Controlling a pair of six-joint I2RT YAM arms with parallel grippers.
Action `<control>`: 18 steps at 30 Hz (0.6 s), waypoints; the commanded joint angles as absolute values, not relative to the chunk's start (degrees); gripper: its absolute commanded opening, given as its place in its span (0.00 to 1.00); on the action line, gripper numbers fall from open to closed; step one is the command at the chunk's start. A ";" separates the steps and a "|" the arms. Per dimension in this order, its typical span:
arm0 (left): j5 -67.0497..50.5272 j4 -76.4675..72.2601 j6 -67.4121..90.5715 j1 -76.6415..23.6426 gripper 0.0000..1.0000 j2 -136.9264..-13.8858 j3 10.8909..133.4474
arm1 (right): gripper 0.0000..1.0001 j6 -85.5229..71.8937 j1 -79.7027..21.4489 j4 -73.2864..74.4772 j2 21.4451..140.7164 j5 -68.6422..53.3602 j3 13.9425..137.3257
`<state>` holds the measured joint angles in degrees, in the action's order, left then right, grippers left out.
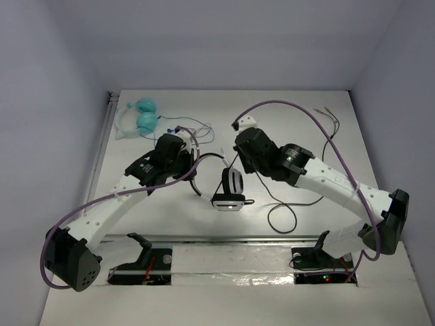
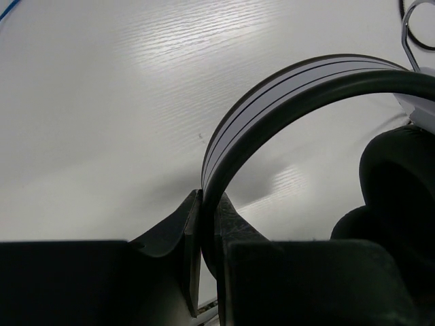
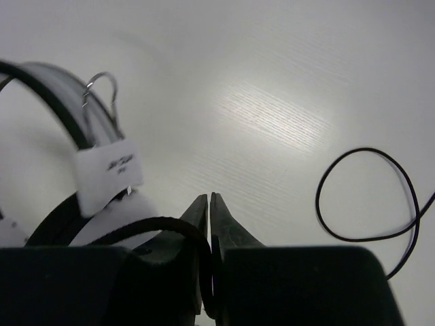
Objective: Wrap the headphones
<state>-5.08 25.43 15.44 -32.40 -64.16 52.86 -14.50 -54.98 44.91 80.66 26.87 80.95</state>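
The headphones point(image 1: 230, 187) are held up above mid-table, their striped ear cups stacked and the white band point(image 1: 206, 160) arching to the left. My left gripper point(image 1: 196, 167) is shut on that band, and in the left wrist view the band point(image 2: 272, 95) runs down between my left gripper's point(image 2: 208, 202) fingers. A black ear cushion point(image 2: 397, 183) shows at the right. My right gripper point(image 1: 235, 161) hovers just behind the cups. In the right wrist view my right gripper point(image 3: 209, 199) is shut on the thin black cable point(image 3: 183, 227), which passes between its fingers. More cable point(image 1: 282, 217) loops on the table to the right.
Teal-cupped headphones point(image 1: 140, 117) with a blue cable point(image 1: 194, 128) lie at the back left. Thin red and green leads point(image 1: 327, 113) lie at the back right. A metal rail point(image 1: 224, 238) runs along the near edge by the arm bases.
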 commanded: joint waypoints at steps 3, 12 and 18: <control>-15.11 20.92 15.03 -32.43 0.00 -60.91 53.70 | 0.14 -15.64 -48.71 33.77 77.97 31.74 75.25; -23.10 17.41 18.28 -30.59 0.00 -61.00 58.62 | 0.25 -21.44 -42.37 9.25 64.79 10.40 56.97; -32.51 15.29 19.77 -29.18 0.00 -61.26 60.12 | 0.29 -25.14 -34.90 -11.15 62.40 -11.76 43.77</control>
